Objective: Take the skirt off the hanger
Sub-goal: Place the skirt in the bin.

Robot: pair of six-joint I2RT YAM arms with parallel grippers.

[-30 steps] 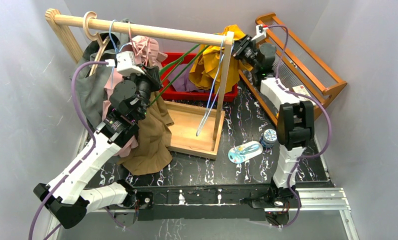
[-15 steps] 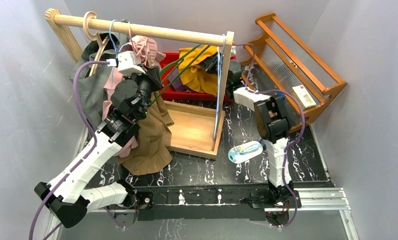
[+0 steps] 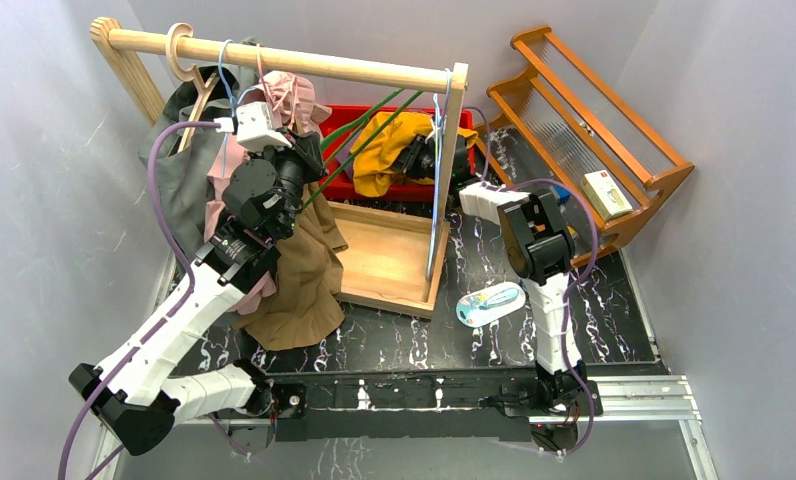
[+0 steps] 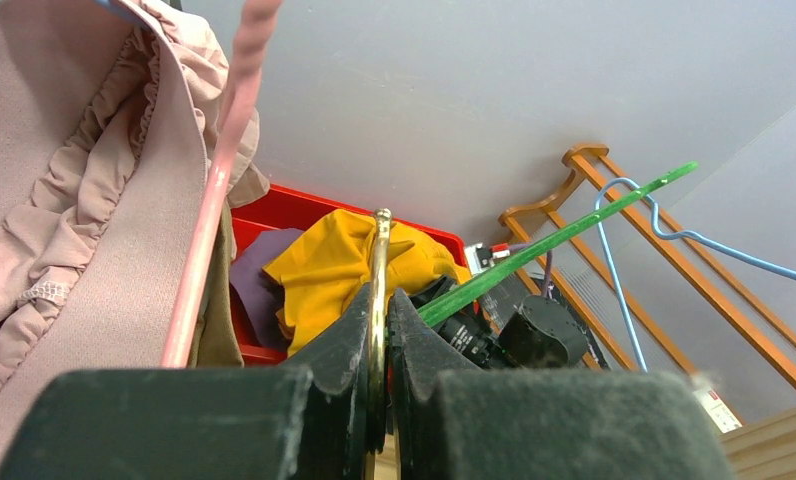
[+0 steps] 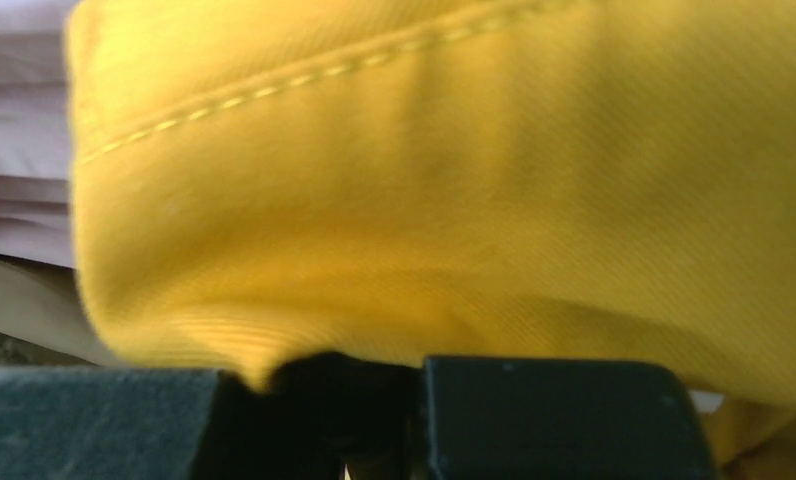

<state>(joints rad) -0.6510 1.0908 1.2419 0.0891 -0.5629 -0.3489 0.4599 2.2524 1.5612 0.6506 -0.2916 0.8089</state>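
The yellow skirt is bunched over the red bin; my right gripper is shut on its right side. In the right wrist view the yellow skirt fills the frame and drapes over the right gripper. My left gripper is shut on the brass hook of the green hanger. From above, the left gripper sits under the wooden rail, with the green hanger slanting up to the right, close over the skirt. Whether they touch I cannot tell.
Grey, pink and brown garments hang at the rail's left. A blue wire hanger dangles at the rail's right post over a wooden tray. A wooden rack stands at right. A blue packet lies on the table.
My right arm has swung left and down from the rail's right end, carrying the yellow skirt to the red bin. The left arm has stayed put on the hook.
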